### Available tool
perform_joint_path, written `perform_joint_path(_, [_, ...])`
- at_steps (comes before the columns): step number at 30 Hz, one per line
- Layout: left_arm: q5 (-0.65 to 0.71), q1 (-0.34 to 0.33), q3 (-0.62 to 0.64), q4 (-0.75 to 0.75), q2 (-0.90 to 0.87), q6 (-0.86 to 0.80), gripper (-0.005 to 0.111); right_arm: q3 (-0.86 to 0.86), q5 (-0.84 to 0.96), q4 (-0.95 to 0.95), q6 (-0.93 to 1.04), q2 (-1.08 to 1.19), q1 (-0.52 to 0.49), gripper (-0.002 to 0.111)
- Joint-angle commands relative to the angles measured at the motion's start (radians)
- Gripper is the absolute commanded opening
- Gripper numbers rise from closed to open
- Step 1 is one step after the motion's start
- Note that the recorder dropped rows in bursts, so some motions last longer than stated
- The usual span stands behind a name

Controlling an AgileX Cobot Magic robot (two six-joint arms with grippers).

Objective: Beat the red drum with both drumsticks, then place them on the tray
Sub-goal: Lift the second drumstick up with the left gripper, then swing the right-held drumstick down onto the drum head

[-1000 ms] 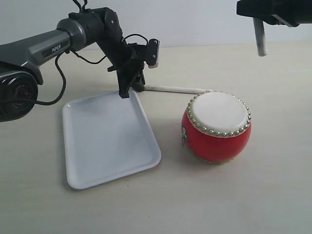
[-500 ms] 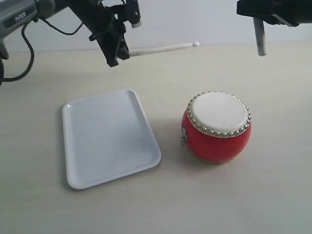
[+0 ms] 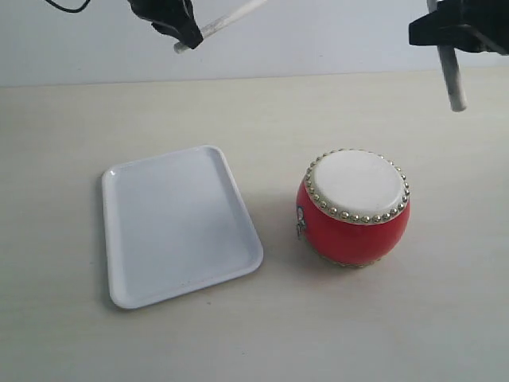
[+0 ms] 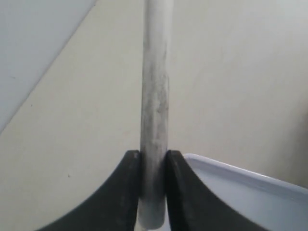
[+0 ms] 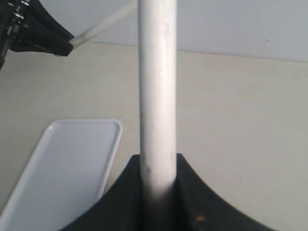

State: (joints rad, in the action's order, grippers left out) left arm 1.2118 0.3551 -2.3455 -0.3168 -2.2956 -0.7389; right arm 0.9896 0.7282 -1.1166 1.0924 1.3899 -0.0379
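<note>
The red drum (image 3: 354, 208) with its cream skin and gold studs stands on the table, right of the white tray (image 3: 176, 223). High at the top left, my left gripper (image 3: 189, 37) is shut on a drumstick (image 3: 227, 19) that slants up to the right; its shaft (image 4: 155, 96) runs between the black fingers (image 4: 126, 192). At the top right, my right gripper (image 3: 447, 32) is shut on the other drumstick (image 3: 453, 83), which hangs down above the table right of the drum. In the right wrist view that stick (image 5: 157, 91) rises from the jaws.
The tray's corner (image 4: 240, 185) shows beside the left fingers, and the tray (image 5: 67, 168) also lies below the right wrist camera. A pale wall runs behind the beige table (image 3: 262, 326).
My left gripper has lifted the drumstick from near the tray's far edge up to the top of the view, tilting it upward. My right gripper has shifted right and lower with its stick.
</note>
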Motion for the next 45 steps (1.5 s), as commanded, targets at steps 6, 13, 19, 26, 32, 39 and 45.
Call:
perform_joint_path(6, [-0.088, 0.092, 0.399, 0.057, 0.242, 0.176, 0.000, 0.007, 0.071, 0.510, -0.602, -0.211, -0.002, 0.000])
perform_joint_path(13, [-0.467, 0.116, 0.869, -0.014, 0.513, 0.226, 0.000, 0.007, 0.324, 0.685, -0.728, -0.227, 0.039, 0.000])
perform_joint_path(19, [-0.523, 0.169, 1.104, -0.066, 0.715, 0.223, 0.000, 0.007, 0.473, 0.915, -0.906, -0.227, 0.130, 0.000])
perform_joint_path(26, [-0.558, 0.292, 1.291, 0.000, 0.824, 0.323, 0.000, 0.004, 0.493, 0.944, -0.939, -0.227, 0.244, 0.000])
perform_joint_path(32, [-0.552, 0.402, 1.373, 0.058, 0.819, 0.409, 0.000, -0.033, 0.493, 0.944, -0.948, -0.227, 0.300, 0.000])
perform_joint_path(39, [-0.552, 0.491, 1.388, 0.150, 0.819, 0.547, 0.000, -0.121, 0.493, 0.944, -0.948, -0.227, 0.305, 0.000])
perform_joint_path(45, [-0.505, 0.520, 1.388, 0.168, 0.819, 0.565, 0.000, -0.147, 0.483, 0.930, -0.946, -0.227, 0.305, 0.000])
